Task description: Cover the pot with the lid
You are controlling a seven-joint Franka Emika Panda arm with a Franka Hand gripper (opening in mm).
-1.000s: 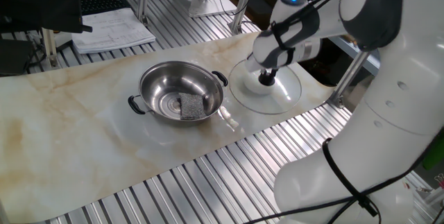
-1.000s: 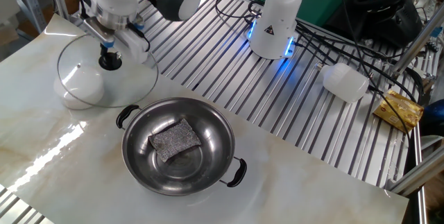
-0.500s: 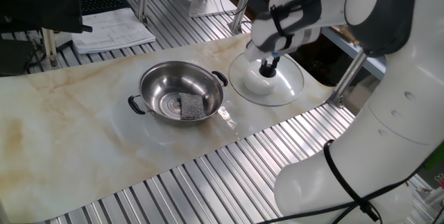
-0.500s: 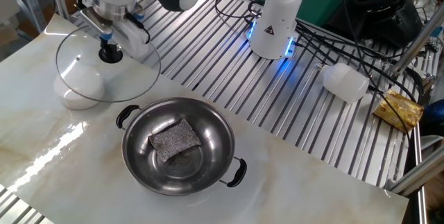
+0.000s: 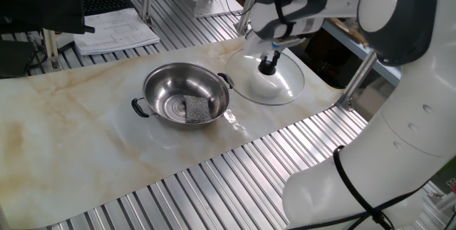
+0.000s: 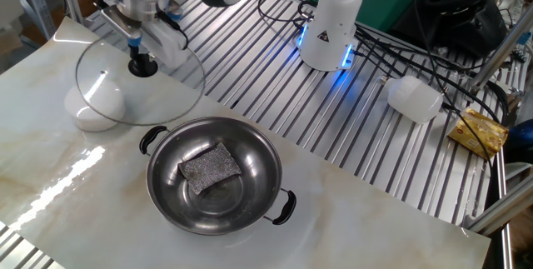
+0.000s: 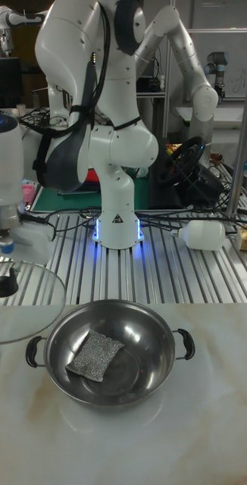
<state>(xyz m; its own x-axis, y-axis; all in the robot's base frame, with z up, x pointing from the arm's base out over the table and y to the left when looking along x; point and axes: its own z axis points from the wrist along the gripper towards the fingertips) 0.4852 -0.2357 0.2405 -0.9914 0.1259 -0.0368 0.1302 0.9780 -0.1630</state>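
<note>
The shiny steel pot (image 5: 162, 87) (image 6: 254, 181) (image 7: 142, 333) stands on the marble board, with a grey scouring pad (image 5: 194, 107) (image 6: 210, 166) lying in it. My gripper (image 5: 269, 58) (image 6: 140, 57) (image 7: 1, 277) is shut on the black knob of the clear glass lid (image 5: 286, 85) (image 6: 171, 86) (image 7: 29, 305). The lid hangs roughly level above the board, beside the pot, its rim close to the pot's handle. Beneath it, seen through the glass, sits a small white dome (image 6: 98, 107).
A white plastic bottle (image 6: 414, 98) (image 7: 203, 233) lies on the metal slats behind the pot. The arm's base (image 6: 329, 27) (image 7: 116, 220) stands there too, with cables. Papers (image 5: 114, 29) and a yellow object (image 6: 479, 132) sit off the board.
The gripper has risen with the lid and carried it a little toward the pot. The white dome stays where it was. The pot has not moved.
</note>
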